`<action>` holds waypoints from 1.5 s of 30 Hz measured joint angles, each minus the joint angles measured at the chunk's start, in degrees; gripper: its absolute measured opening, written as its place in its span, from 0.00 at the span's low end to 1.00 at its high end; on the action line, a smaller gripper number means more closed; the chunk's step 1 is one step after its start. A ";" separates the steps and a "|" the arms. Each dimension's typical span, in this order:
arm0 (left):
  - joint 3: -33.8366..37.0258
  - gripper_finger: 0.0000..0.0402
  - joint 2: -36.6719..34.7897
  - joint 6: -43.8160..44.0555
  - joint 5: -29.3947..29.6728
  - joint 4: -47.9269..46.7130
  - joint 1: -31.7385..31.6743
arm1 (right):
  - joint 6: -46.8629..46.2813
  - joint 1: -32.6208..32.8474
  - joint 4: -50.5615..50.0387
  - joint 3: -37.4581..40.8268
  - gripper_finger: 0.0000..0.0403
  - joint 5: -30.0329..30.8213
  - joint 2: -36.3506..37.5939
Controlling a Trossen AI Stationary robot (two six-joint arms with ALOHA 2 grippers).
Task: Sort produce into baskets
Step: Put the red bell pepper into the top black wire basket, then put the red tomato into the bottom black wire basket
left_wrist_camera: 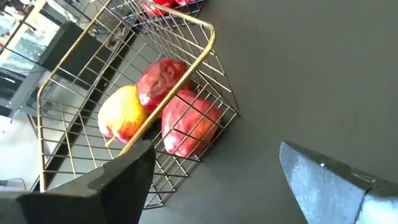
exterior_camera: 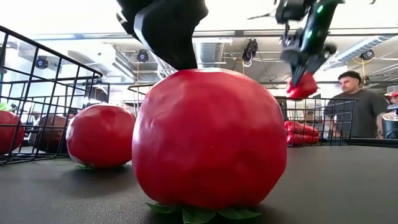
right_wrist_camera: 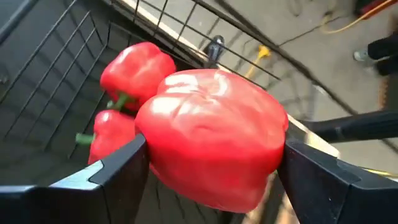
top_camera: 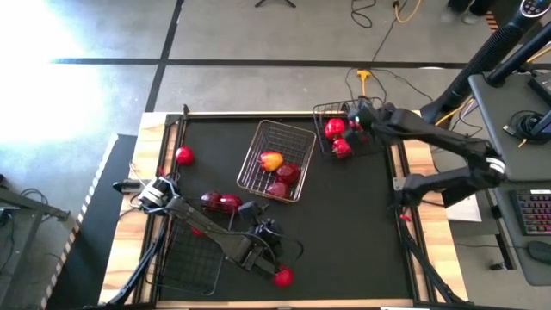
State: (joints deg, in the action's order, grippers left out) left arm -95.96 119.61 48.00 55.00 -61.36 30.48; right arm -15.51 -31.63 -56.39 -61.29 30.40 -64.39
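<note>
My right gripper hangs over the black basket at the table's far right, shut on a red bell pepper. Two more peppers lie in that basket below it. My left gripper stands open above the mat near the front, with nothing between its fingers. It points toward the silvery basket, which holds a yellow-red apple and two dark red apples. A tomato rests stem-down on the mat near the front edge, close to my left gripper. My right gripper pinches the red bell pepper by two opposite sides between its two fingers. The fingers come from above, slanting down. The pepper hangs below them, lifted clear above the basket's rim.
A second black basket lies at the front left under my left arm. Two red fruits sit beside it, and a lone tomato sits near the left edge. A person stands beyond the table's far side.
</note>
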 joint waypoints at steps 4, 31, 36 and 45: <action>0.00 0.81 0.00 -0.95 0.38 0.02 -0.11 | 4.75 -8.39 8.98 2.41 0.76 -3.94 -4.64; 0.07 0.81 0.00 -2.96 -3.08 -0.59 -0.23 | 9.18 -13.67 7.88 0.33 0.98 -6.76 -14.81; -0.48 0.81 0.00 -2.90 -3.22 -1.31 -0.60 | 7.56 -10.02 6.68 0.11 0.98 -7.00 -8.93; -14.48 0.77 -0.20 -1.17 -2.00 -29.19 -1.26 | -1.09 10.82 9.07 3.43 0.98 -17.40 4.24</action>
State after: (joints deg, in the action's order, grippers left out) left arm -110.44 119.42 46.83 53.00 -90.55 29.22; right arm -16.60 -20.80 -47.32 -57.87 13.00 -60.15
